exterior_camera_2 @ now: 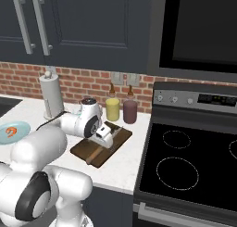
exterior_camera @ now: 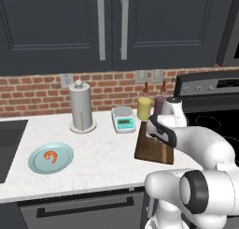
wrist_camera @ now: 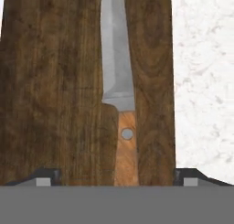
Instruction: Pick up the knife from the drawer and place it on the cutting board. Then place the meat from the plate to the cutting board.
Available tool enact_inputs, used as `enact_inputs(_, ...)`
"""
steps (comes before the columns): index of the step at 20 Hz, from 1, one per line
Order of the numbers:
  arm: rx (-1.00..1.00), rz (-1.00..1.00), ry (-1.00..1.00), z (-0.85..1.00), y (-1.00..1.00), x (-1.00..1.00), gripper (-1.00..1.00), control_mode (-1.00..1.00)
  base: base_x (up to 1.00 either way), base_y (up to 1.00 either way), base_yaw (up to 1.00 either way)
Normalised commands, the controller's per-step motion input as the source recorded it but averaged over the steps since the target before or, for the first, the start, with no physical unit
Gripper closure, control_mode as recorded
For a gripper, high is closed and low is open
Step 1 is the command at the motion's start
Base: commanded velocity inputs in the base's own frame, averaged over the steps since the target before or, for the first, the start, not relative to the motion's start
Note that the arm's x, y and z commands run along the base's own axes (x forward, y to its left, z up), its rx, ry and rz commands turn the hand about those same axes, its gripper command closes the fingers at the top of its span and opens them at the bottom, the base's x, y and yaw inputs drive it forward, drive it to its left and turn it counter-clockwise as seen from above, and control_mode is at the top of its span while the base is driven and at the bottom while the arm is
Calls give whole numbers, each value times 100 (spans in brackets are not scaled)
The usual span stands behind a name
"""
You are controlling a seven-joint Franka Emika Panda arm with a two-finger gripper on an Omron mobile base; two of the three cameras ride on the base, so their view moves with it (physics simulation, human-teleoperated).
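The knife [wrist_camera: 118,72] lies flat along the dark brown cutting board [wrist_camera: 55,81], its wooden handle [exterior_camera_2: 94,154] pointing toward the counter's front edge. My gripper [wrist_camera: 116,179] hovers just over the handle, open, with one fingertip [wrist_camera: 43,178] well clear on each side. In the base views the hand [exterior_camera_2: 104,134] sits over the cutting board [exterior_camera: 143,152]. At the counter's left stands the blue-green plate [exterior_camera: 33,169] with the orange-red meat [exterior_camera: 51,156] on it. The drawer front [exterior_camera: 84,209] shows below the counter edge.
Behind the board stand a yellow jar [exterior_camera: 144,108], a dark red jar [exterior_camera_2: 130,111] and a kitchen scale [exterior_camera: 123,118]. A paper towel holder [exterior_camera: 80,106] is further left. The stove [exterior_camera_2: 194,166] adjoins the counter on the right, a sink [exterior_camera: 9,139] on the left.
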Motion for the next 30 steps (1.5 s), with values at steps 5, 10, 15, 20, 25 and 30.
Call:
enact_inputs(5,0,7,-4,100,54,-66,-100,-100,0,0,0)
enact_inputs(10,0,18,-8,73,84,-91,-100,-100,0,0,0)
enact_inputs(15,-3,29,-4,28,100,-76,-100,-100,0,0,0)
enact_inputs(20,-4,40,0,2,100,-37,-100,-100,0,0,0)
enact_inputs(25,-6,39,-1,6,100,-13,-100,-100,0,0,0)
enact_inputs(30,-1,25,0,8,100,18,-100,-100,0,0,0)
